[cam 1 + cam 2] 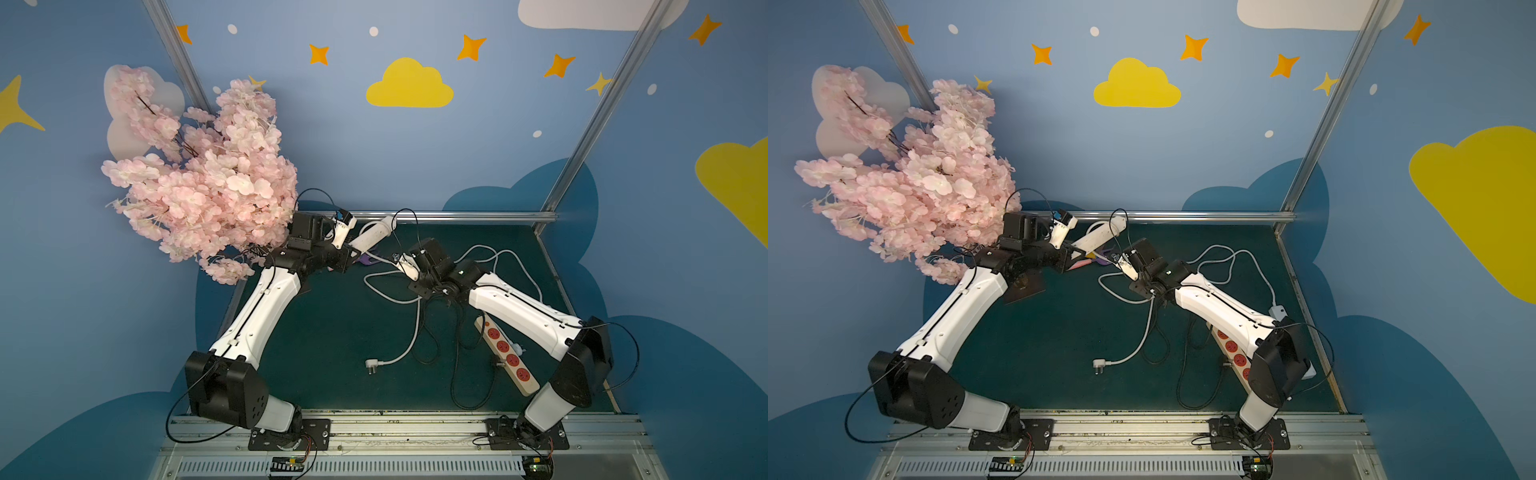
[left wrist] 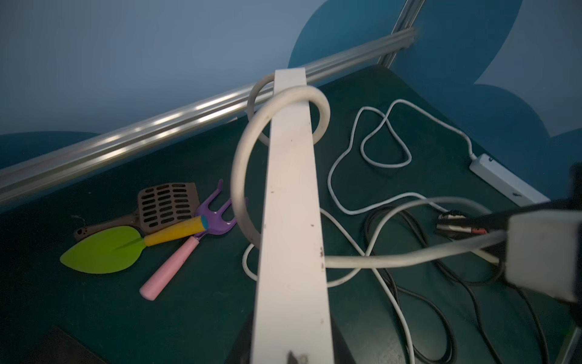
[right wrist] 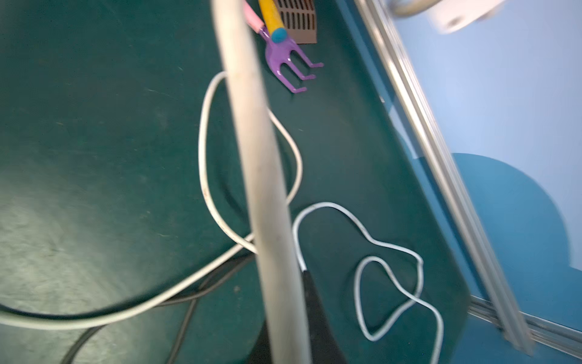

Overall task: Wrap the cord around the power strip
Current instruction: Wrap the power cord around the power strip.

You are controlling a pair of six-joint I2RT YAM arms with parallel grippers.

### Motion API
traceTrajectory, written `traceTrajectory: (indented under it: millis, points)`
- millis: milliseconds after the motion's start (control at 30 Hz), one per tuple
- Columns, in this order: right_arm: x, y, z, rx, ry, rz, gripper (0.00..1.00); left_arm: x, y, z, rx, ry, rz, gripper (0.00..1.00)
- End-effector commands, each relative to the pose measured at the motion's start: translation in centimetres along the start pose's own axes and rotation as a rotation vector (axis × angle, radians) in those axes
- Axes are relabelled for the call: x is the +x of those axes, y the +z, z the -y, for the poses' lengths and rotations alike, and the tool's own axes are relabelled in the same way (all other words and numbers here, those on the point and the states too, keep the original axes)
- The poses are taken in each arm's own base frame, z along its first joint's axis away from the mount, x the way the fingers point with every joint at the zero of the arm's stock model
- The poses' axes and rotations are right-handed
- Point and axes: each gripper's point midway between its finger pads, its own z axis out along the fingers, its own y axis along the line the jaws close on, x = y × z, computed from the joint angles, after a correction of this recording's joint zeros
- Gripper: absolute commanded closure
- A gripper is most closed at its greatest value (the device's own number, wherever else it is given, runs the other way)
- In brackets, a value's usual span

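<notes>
Fingers on both arms are closed on something. The left fingers (image 1: 346, 260) pinch the near end of the white power strip (image 2: 291, 205). In both top views the strip juts from them up and to the right, lifted off the desk (image 1: 324, 340), with its far end near the rail (image 1: 457, 216) at the back. The right fingers (image 3: 311, 302) are clamped narrow on the thick white cord (image 3: 255, 141), just right of the strip in the top views and apart from it. From that grip the cord stretches across to the strip, passes behind it and coils in loose loops around its far half. More cord trails down the desk to a white plug (image 1: 371, 365) at lower centre. Beneath the strip lie a green trowel (image 2: 100, 250), a purple fork (image 2: 217, 217) and a brown scoop (image 2: 170, 205). At lower right a second strip with red sockets (image 1: 508, 357) lies beside a black cable (image 1: 457, 374).
</notes>
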Motion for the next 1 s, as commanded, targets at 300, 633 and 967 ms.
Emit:
traceTrajectory:
  millis: [300, 633, 967]
  points:
    - [-4.9, -8.6, 11.3, 0.317, -0.166, 0.129, 1.00, 7.2, -0.2, 8.8, 0.305, 0.093, -0.302, 0.98]
    - [-4.8, -5.6, 15.2, 0.179, -0.168, 0.183, 1.00, 6.1, -5.3, 18.4, 0.789, 0.155, -0.226, 0.97]
    - [-2.4, -3.7, 14.7, -0.286, 0.177, 0.388, 0.75, 1.4, -9.8, 20.7, 0.999, 0.196, 0.066, 0.97]
